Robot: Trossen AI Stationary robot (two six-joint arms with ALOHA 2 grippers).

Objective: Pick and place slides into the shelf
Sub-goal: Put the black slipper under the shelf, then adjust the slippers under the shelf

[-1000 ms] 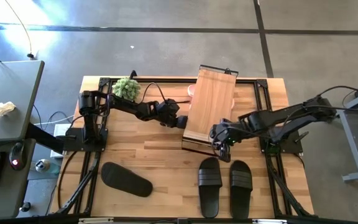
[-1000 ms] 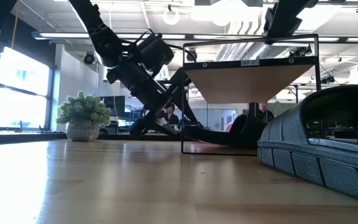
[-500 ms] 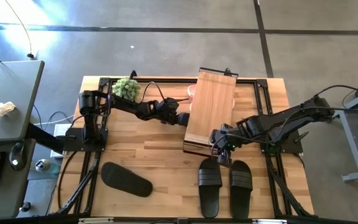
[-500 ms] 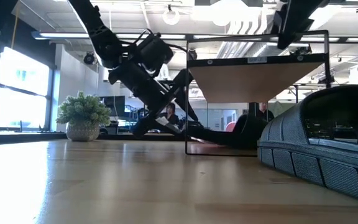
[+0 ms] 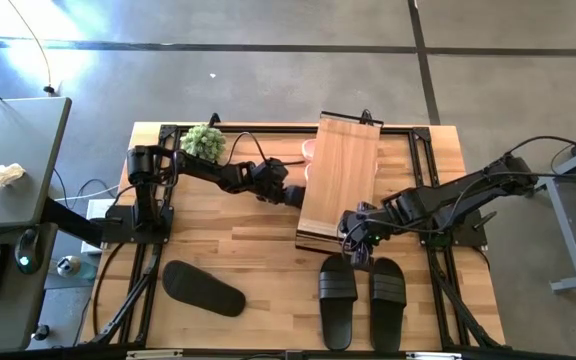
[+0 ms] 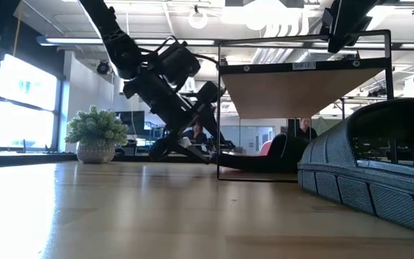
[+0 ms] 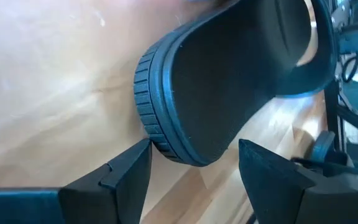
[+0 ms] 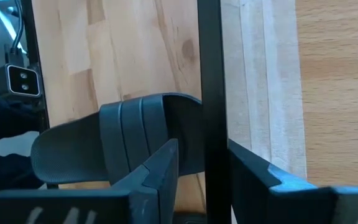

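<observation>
A wooden table seen from above holds a low shelf with a light plank top and thin black wire frame, set at a slight angle near the far middle. The left gripper sits at the shelf's left edge, fingers apart around the heel of a black slide lying under the plank. The right gripper is at the shelf's near corner, its fingers straddling a black frame rod, whether gripping it is unclear. A pair of black slides lies just beyond, towards the table's front edge. Another black slide lies alone at front left. A small potted plant stands at the back, beside the left arm. A pink slide peeks out beside the shelf.
</observation>
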